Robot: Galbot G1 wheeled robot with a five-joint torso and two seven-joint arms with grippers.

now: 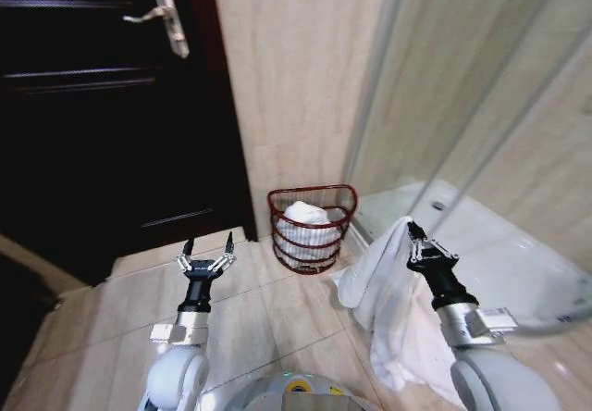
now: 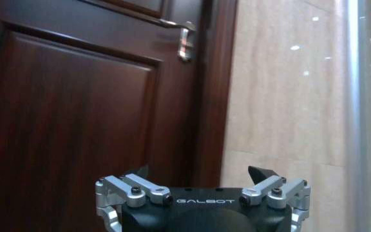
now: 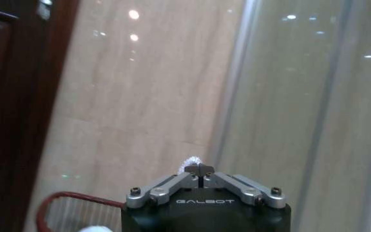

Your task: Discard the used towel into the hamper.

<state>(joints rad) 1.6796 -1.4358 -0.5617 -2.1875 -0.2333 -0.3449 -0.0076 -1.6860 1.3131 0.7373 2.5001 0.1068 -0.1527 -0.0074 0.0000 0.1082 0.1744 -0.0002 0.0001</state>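
The right end effector [image 1: 413, 234] is pinched tight on a white towel [image 1: 379, 286], holding it by an upper edge so the cloth hangs in a long drape down toward the tiled floor [image 1: 268, 328], just in front of the shower tray [image 1: 518, 254]; in the right wrist view its fingers are pressed together with a tuft of white cloth poking out between the tips [image 3: 198, 169]. The left end effector [image 1: 207, 252] hangs idle over the floor to the left of the hamper [image 1: 344, 195], fingers spread and holding nothing, facing the dark door [image 2: 76, 111]. The hamper, a dark red wire basket, stands on the floor against the beige wall, ahead of the robot and to the left of the held towel, near but not touching it. To do this step well, I judge the right arm should carry the grip point over the middle of the rim, high enough that the trailing cloth clears the wire bars instead of snagging or draping outside, and only then let go. Since the basket already looks fairly full, a central drop matters. Count: two end effectors, one hamper, one towel held, and at least one white bundle [image 1: 305, 217] already in the hamper.
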